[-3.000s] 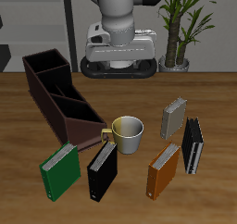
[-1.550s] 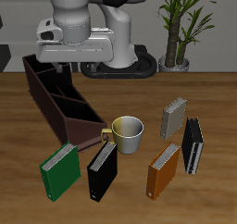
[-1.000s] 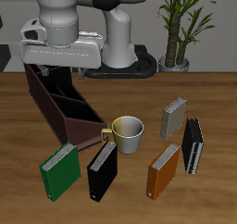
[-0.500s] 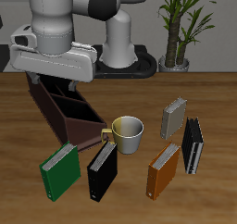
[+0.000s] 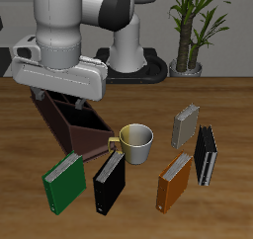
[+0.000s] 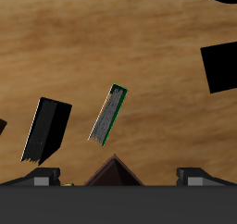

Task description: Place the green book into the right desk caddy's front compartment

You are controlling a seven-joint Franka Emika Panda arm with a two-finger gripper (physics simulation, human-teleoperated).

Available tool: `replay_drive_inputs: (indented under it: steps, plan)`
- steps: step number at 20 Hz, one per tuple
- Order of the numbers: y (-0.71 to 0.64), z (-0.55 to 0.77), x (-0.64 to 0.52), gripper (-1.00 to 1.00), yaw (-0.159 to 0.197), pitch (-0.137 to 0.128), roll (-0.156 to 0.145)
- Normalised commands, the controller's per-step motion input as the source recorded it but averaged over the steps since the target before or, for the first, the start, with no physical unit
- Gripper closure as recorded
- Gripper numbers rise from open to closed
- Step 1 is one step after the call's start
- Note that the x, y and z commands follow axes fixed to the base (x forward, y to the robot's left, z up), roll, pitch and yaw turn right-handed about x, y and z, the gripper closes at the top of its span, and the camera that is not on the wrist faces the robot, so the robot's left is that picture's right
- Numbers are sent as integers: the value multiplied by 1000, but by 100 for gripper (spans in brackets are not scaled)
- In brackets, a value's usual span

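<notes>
The green book (image 5: 64, 182) stands on the table near its front edge, white page edges showing; in the wrist view the green book (image 6: 108, 114) appears edge-on. Just behind it lies the right desk caddy (image 5: 71, 121), a long dark-brown open box with dividers, whose corner (image 6: 113, 172) shows between my fingers. My gripper (image 5: 59, 102) hangs over the caddy's front half, above and behind the book. Its jaws stand wide apart with nothing in them, and both fingertips are visible. My gripper (image 6: 120, 176) touches nothing.
A black book (image 5: 110, 181) stands right beside the green one, also seen as the black book (image 6: 46, 129). A yellow-white mug (image 5: 135, 140) sits by the caddy's end. Farther along are an orange-brown book (image 5: 175, 179), a grey book (image 5: 185, 125) and a black-and-white book (image 5: 205, 154).
The arm has swung from the table's back middle over to the caddy, coming forward and lower. The books, mug and caddy have not moved.
</notes>
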Motion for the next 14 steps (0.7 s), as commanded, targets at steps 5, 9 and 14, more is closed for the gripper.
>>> replay_drive_inputs:
  steps: [5, 9, 14]
  plan:
    - [-47, -111, 145, -100, -23, -61, 22]
    - [-173, -130, 100, -100, -21, -66, -18]
    - [-151, -179, 102, -100, -23, -12, 2]
